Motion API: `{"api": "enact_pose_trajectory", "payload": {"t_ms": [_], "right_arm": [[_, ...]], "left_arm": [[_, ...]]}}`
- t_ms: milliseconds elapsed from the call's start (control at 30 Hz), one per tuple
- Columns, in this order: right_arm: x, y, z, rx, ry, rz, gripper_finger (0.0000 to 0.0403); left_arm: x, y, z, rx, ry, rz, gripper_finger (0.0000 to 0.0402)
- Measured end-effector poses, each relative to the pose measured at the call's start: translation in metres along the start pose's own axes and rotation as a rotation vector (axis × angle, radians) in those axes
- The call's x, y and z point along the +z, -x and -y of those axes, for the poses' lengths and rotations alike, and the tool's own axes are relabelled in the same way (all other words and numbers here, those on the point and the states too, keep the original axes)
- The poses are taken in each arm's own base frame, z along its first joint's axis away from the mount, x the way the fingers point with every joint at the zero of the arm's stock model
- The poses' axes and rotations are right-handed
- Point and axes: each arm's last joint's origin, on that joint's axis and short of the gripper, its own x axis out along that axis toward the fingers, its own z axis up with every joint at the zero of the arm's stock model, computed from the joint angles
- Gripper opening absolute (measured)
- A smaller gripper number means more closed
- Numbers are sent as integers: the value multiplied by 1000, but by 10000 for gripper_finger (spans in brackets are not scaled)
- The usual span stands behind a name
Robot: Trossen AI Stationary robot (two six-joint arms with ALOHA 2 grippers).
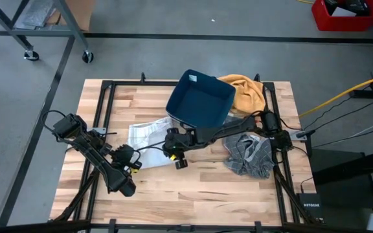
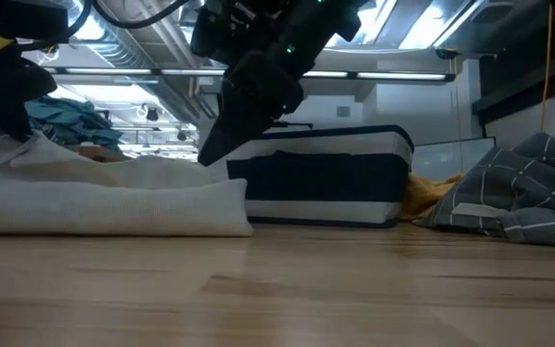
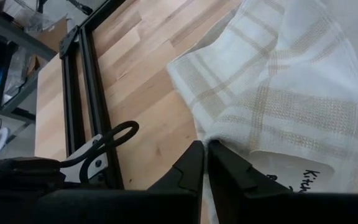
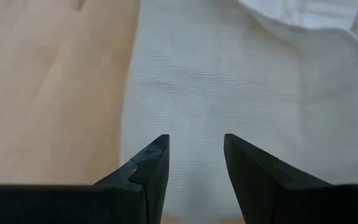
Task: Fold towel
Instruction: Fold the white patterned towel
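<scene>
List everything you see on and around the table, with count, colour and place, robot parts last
white towel: one, white with beige stripes, table's left-centre
bin: one, dark blue, back centre
yellow cloth: one, mustard, behind the bin to the right
grey cloth: one, grey check, right side
table: one, pale wood
red crate: one, floor, far right
left gripper: shut on white towel's edge
right gripper: open, above the white towel
</scene>
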Motion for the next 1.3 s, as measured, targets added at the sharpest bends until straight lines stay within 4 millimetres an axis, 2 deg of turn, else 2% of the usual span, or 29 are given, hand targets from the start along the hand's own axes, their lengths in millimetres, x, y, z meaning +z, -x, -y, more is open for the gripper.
{"api": "enact_pose_trajectory", "payload": {"t_ms": [100,367,567,733,833,933,1300], "right_arm": [[-1,-2,-1,5,0,-2,159],[-20,-37,-6,41,-29,-78,159],[-28,-47,-9,48,-80,-123,159],[-31,-50,-11,125,-145,-141,159],[-31,-49,-14,196,-173,-145,159],[-33,-48,-23,264,-187,-168,159],[-36,-43,-60,308,-126,-280,159]], "left_arm": [[0,0,0,2,33,4,15],[-1,1,0,-13,116,19,15],[0,10,-1,-47,135,49,15],[7,25,3,-138,179,97,15],[12,33,5,-162,123,91,15],[15,39,6,-179,73,88,15],[19,45,8,-194,-104,98,15]]}}
